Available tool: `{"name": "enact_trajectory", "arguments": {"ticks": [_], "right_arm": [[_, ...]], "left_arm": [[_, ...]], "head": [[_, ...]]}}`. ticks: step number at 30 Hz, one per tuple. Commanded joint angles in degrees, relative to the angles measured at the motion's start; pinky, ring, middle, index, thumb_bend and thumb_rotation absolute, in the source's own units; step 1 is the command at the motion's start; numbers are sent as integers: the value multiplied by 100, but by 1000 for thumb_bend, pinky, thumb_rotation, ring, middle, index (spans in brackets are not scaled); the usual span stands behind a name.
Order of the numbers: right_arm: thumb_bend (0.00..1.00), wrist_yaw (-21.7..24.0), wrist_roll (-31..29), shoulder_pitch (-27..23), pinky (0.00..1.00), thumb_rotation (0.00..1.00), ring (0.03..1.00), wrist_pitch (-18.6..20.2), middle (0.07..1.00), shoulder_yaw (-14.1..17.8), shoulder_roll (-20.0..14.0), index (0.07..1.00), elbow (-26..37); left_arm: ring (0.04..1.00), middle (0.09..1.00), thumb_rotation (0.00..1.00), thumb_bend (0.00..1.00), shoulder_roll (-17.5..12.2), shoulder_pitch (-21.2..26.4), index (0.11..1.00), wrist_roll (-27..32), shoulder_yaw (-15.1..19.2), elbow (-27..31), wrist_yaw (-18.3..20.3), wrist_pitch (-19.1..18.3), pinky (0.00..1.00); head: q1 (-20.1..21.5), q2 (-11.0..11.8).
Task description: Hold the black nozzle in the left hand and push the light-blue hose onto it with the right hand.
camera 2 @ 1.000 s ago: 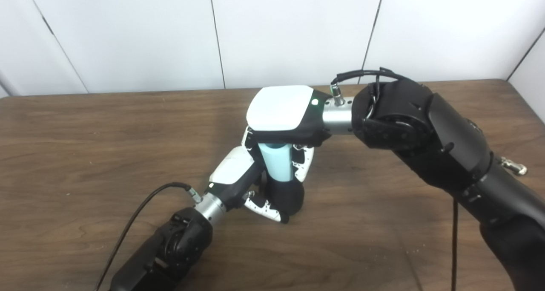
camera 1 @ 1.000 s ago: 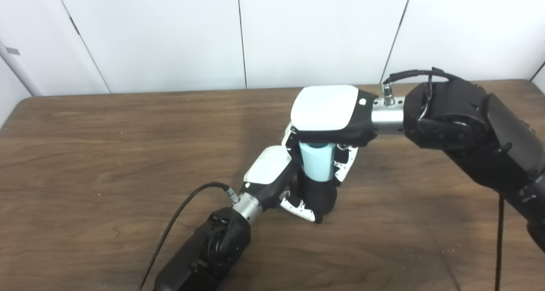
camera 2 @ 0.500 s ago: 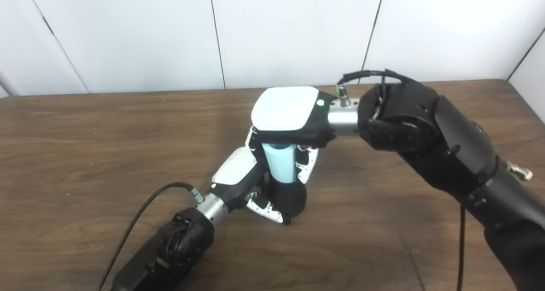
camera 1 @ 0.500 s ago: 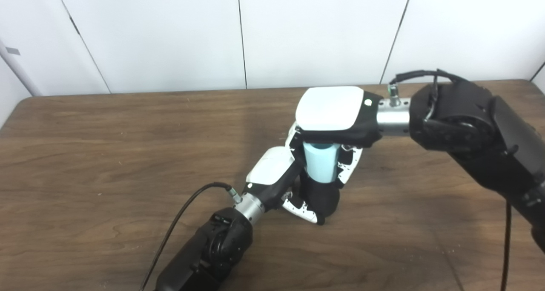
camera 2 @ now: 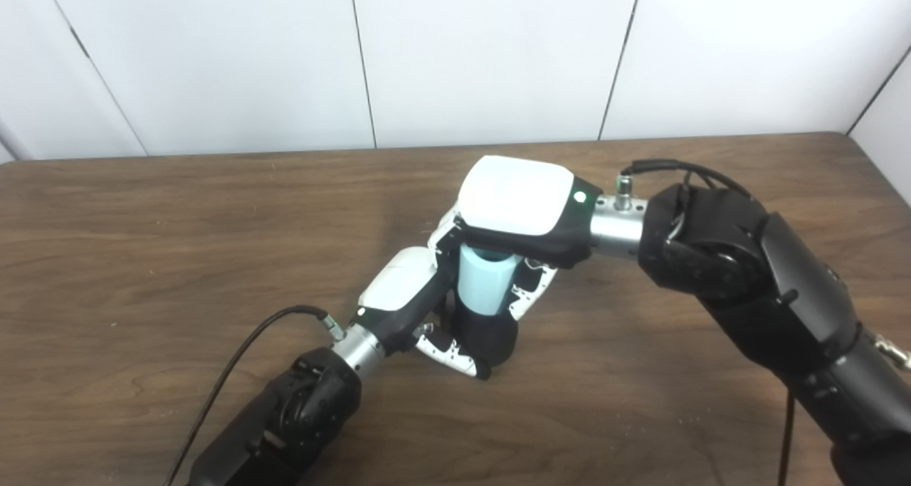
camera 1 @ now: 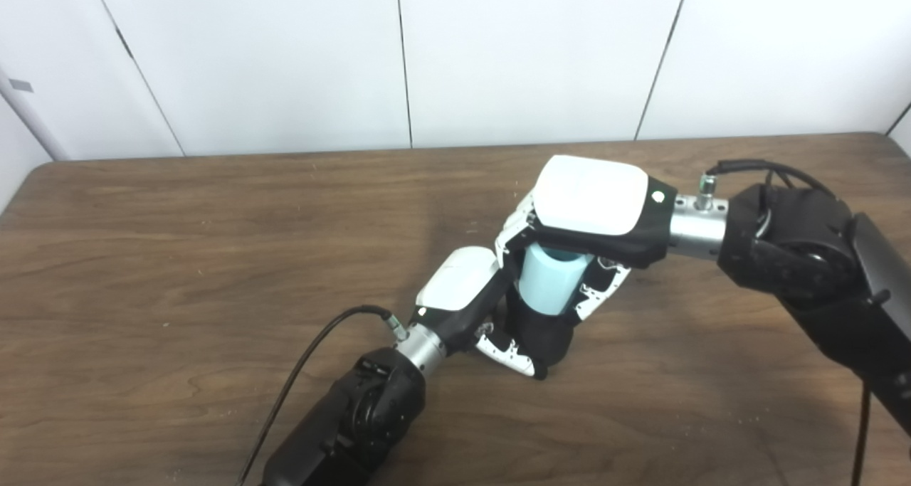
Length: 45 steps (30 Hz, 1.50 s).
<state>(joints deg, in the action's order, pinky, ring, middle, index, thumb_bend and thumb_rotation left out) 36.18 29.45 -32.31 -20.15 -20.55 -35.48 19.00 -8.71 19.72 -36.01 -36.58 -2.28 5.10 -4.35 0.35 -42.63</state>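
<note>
— Where have they got to, from where you stand?

— Mid-push, I'd say. The left hand [camera 1: 484, 308] has its fingers wrapped round the black nozzle [camera 1: 539, 333], which stands upright low over the table [camera 1: 178, 258], near the middle. The right hand [camera 1: 580, 223] is on top, palm down, fingers curled about the light-blue hose [camera 1: 549, 281], a short pale tube.

— Is the hose on yet?

— Its lower end meets the top of the nozzle and the two line up, but it leans a little. How deep it has seated I can't tell; the fingers hide the joint.

— So what next?

— My guess: a straight press down along the nozzle, with the lean taken out first. The left hand must grip hard, or the nozzle will tip or slide on the wood.
</note>
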Motion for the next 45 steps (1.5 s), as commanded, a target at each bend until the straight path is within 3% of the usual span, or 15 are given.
{"name": "enact_trajectory", "arguments": {"ticks": [1, 14, 15, 16, 17, 20, 22, 26, 37, 45], "right_arm": [[495, -9, 198, 33, 323, 0, 414, -145, 514, 143, -214, 537, 13], [505, 94, 204, -112, 352, 0, 401, -144, 498, 103, -186, 557, -31], [514, 69, 206, -114, 380, 70, 461, -170, 555, 109, -180, 528, -46], [761, 36, 221, -115, 416, 140, 522, -214, 621, 112, -174, 623, -62], [867, 8, 253, -124, 444, 187, 562, -263, 667, 109, -171, 668, -78], [987, -12, 420, -183, 639, 336, 735, -397, 812, 96, -175, 763, -100], [999, 23, 518, -245, 764, 436, 827, -472, 888, 83, -188, 805, -97], [1000, 118, 629, -359, 885, 553, 907, -556, 954, 61, -210, 848, -80], [1000, 95, 371, -509, 945, 623, 939, -645, 969, 131, -297, 882, -144], [1000, -221, -186, -539, 926, 655, 950, -657, 969, 530, -353, 925, 5]], "left_arm": [[427, 469, 0, 527, -192, -392, 487, -74, -240, -392, 755, -287, 424], [468, 488, 0, 527, -171, -382, 473, -115, -251, -390, 759, -301, 471], [463, 484, 0, 527, -169, -381, 477, -113, -250, -402, 750, -291, 471], [455, 478, 0, 527, -166, -379, 482, -112, -250, -415, 743, -282, 468], [453, 476, 0, 527, -162, -376, 484, -110, -249, -426, 740, -279, 467], [450, 474, 0, 527, -152, -372, 485, -99, -246, -433, 745, -286, 462], [447, 476, 0, 527, -154, -379, 483, -90, -242, -423, 746, -284, 450], [452, 481, 0, 527, -149, -383, 479, -77, -234, -409, 750, -291, 448], [453, 480, 0, 527, -137, -381, 480, -98, -243, -424, 747, -308, 456], [452, 474, 0, 527, -136, -369, 485, -98, -236, -430, 735, -295, 457]], "head": [[3, -7], [-3, -1], [-3, -1], [-4, 0], [-6, 2], [-10, 4], [-8, 2], [-5, -3], [-3, 2], [-11, 19]]}}
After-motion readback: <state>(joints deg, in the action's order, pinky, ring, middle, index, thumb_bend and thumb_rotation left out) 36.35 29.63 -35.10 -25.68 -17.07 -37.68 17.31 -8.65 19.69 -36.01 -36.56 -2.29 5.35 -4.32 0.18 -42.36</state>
